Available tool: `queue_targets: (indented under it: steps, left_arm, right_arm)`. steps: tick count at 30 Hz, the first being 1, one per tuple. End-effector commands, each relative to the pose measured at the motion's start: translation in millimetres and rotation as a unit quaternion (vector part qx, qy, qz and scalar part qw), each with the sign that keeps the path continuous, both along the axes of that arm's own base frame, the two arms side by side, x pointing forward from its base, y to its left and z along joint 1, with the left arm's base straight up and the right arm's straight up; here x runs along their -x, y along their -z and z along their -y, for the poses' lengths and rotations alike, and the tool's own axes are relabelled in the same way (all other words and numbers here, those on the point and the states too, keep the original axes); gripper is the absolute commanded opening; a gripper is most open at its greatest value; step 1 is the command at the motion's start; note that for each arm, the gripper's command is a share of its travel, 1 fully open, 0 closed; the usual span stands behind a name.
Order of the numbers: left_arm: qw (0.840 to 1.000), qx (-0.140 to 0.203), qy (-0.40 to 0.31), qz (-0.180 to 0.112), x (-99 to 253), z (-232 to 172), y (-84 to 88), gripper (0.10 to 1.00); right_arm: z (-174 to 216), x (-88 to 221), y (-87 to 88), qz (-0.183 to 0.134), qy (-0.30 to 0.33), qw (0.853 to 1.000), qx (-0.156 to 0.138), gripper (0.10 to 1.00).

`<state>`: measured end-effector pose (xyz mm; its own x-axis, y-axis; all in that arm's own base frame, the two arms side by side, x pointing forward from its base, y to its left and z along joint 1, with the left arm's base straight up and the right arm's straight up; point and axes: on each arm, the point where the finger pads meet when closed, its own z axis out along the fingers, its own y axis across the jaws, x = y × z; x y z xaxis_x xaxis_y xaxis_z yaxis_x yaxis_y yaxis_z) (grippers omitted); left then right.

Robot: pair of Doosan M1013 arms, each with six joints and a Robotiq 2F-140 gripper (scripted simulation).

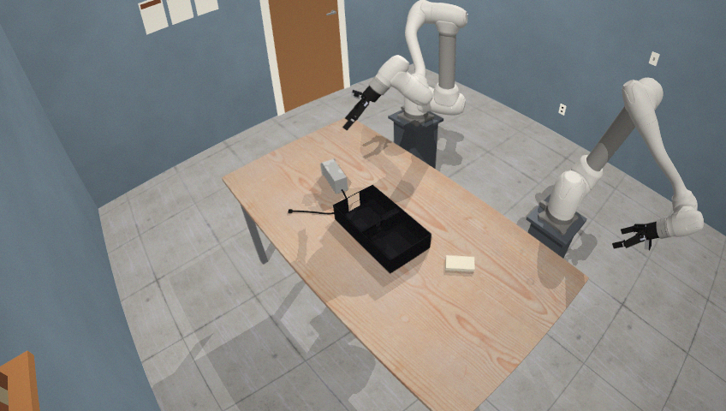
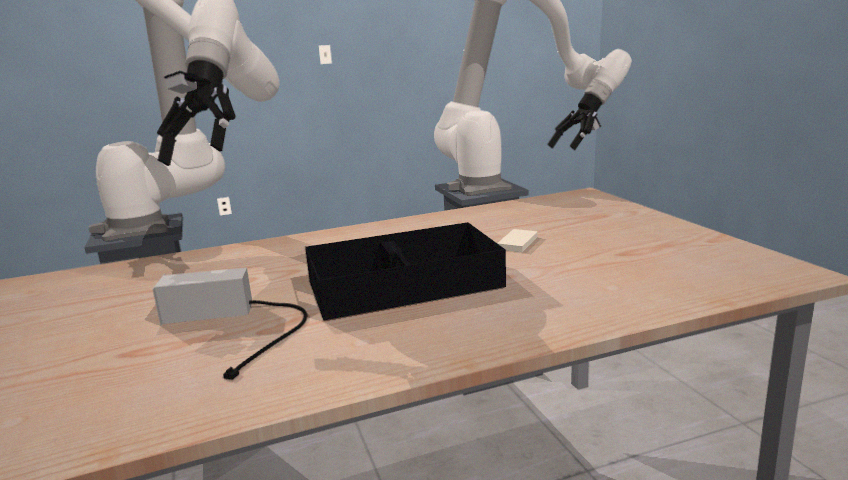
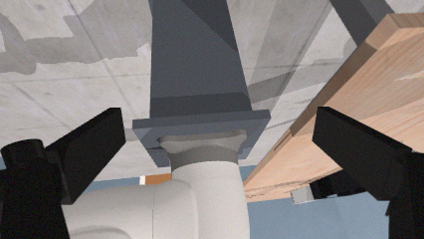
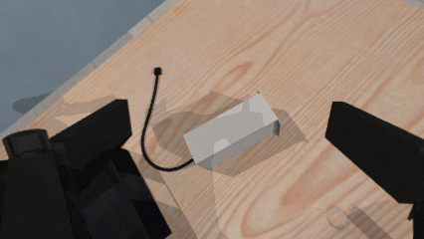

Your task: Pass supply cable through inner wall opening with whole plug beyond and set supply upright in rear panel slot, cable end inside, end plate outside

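Observation:
The grey power supply (image 1: 333,175) (image 2: 202,297) (image 4: 231,129) lies on the table outside the black case, beyond its slotted end. Its black cable (image 2: 306,312) (image 4: 143,136) curves over the table to the plug (image 1: 290,211) (image 2: 230,372) (image 4: 157,71), outside the case. The case (image 1: 361,239) (image 2: 416,289) stands flat; its inner wall crosses the middle, its opening too dark to make out. My right gripper (image 1: 351,110) (image 2: 191,154) (image 4: 228,119) is open and empty, high above the supply's side of the table. My left gripper (image 1: 620,238) (image 2: 564,145) (image 3: 219,124) is open and empty, beyond the table's edge.
A cream block (image 1: 460,264) (image 2: 519,239) lies on the table (image 1: 484,325) (image 2: 684,255) near the case's far end, apart from supply and cable. The left wrist view shows the left arm's own pedestal (image 3: 194,55) and the table's edge.

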<state>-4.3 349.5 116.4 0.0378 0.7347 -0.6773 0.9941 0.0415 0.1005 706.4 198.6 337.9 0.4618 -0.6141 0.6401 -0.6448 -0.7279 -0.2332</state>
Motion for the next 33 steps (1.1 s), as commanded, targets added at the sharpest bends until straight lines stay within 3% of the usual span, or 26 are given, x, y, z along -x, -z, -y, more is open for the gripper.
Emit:
queue_targets:
  steps: [1,9,33]
  left_arm:
    - [1.000,0.003,0.000,-0.011,5,5,-0.9,1.000]
    - [0.999,0.011,0.000,-0.036,17,15,-2.3,1.000]
    - [0.998,0.020,-0.001,-0.066,31,28,-4.4,1.000]
  right_arm:
    - [0,0,-0.7,0.000,0.000,1.000,0.000,1.000]
    - [0,0,-0.7,0.000,0.000,1.000,0.000,1.000]
    - [0,0,-0.7,0.000,0.000,1.000,0.000,1.000]
